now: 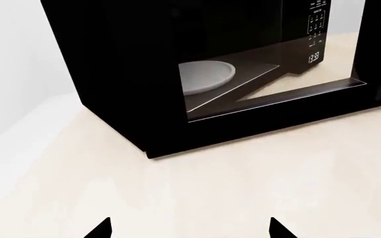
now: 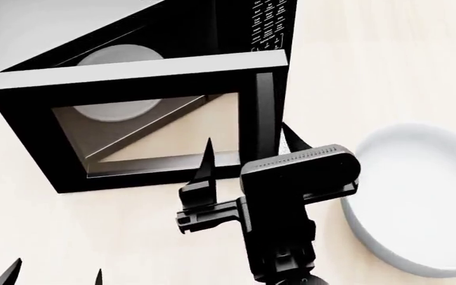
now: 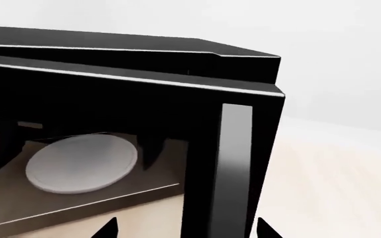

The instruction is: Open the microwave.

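Reaching fwd, right tool [image 2: 244, 151] spread wide astride microwave [image 2: 133, 113] door edge, left tool [image 2: 54, 274] low, also spread

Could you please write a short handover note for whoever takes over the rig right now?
Right gripper: open, empty, its fingertips on either side of the door handle at the door's right edge, not closed on it.
Left gripper: open, empty, low over the table, well short of the microwave.
The microwave sits on the table with the door partly open; the turntable plate shows through the glass. A white bowl sits on the robot's right, beside the right arm.
Done: right gripper lined up at the handle.
Left: close on the handle, swing the door further open, probably minding the bowl.
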{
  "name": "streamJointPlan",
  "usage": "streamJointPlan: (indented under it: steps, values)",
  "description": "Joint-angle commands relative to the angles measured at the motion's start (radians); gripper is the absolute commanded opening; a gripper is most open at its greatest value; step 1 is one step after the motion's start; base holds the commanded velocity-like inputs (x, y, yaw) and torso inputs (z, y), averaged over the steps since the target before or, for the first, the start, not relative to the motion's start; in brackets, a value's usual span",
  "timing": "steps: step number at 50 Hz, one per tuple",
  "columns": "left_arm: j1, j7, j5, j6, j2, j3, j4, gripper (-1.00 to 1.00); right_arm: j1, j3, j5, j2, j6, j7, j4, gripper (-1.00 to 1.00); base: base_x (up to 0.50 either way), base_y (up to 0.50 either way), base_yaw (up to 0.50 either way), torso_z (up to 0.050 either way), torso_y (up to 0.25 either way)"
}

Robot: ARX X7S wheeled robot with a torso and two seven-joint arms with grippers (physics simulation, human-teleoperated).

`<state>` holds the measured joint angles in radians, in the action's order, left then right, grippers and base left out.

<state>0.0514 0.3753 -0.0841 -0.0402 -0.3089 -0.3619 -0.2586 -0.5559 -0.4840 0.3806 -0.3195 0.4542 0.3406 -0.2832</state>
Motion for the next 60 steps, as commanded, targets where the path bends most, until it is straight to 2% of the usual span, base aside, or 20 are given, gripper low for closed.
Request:
streamJointPlan:
  steps: [1, 11, 25, 29, 42, 45, 47, 51, 57, 60]
  values:
    - [0.001, 0.004, -0.001, 0.0, -0.003, -0.004, -0.001, 1.0, 0.017, 0.042, 0.017, -0.026, -0.047, -0.006, 0.008, 1.0, 0.0, 0.0, 0.0, 0.0, 0.0]
    - [0.001, 0.008, -0.001, 0.002, -0.004, -0.008, -0.001, 1.0, 0.07, 0.083, 0.058, -0.065, -0.035, 0.014, -0.078, 1.0, 0.0, 0.0, 0.0, 0.0, 0.0]
    - [0.002, 0.011, 0.002, 0.002, -0.006, -0.018, -0.003, 1.0, 0.128, 0.077, 0.095, -0.136, 0.145, 0.131, -0.4, 1.0, 0.0, 0.0, 0.0, 0.0, 0.0]
    - [0.003, 0.012, 0.002, 0.003, -0.007, -0.02, -0.005, 1.0, 0.134, 0.051, 0.057, -0.146, 0.17, 0.168, -0.463, 1.0, 0.0, 0.0, 0.0, 0.0, 0.0]
    - [-0.001, 0.015, -0.005, 0.002, -0.01, -0.019, -0.005, 1.0, 0.005, 0.133, 0.209, -0.125, 0.453, 0.31, -0.705, 1.0, 0.0, 0.0, 0.0, 0.0, 0.0]
    - [0.0, 0.016, -0.007, 0.001, -0.011, -0.02, -0.007, 1.0, -0.074, 0.175, 0.308, -0.106, 0.578, 0.373, -0.759, 1.0, 0.0, 0.0, 0.0, 0.0, 0.0]
    - [0.0, 0.016, -0.007, 0.0, -0.012, -0.02, -0.009, 1.0, -0.122, 0.167, 0.374, -0.123, 0.595, 0.422, -0.762, 1.0, 0.0, 0.0, 0.0, 0.0, 0.0]
    - [-0.002, 0.017, -0.006, 0.0, -0.012, -0.023, -0.007, 1.0, -0.275, 0.212, 0.637, -0.126, 0.681, 0.565, -0.759, 1.0, 0.0, 0.0, 0.0, 0.0, 0.0]
    - [-0.003, 0.018, -0.008, 0.001, -0.013, -0.024, -0.007, 1.0, -0.424, 0.265, 0.867, -0.107, 0.738, 0.679, -0.716, 1.0, 0.0, 0.0, 0.0, 0.0, 0.0]
    - [-0.003, 0.019, -0.006, 0.002, -0.013, -0.028, -0.004, 1.0, -0.473, 0.283, 0.926, -0.104, 0.733, 0.661, -0.653, 1.0, 0.0, 0.0, 0.0, 0.0, 0.0]
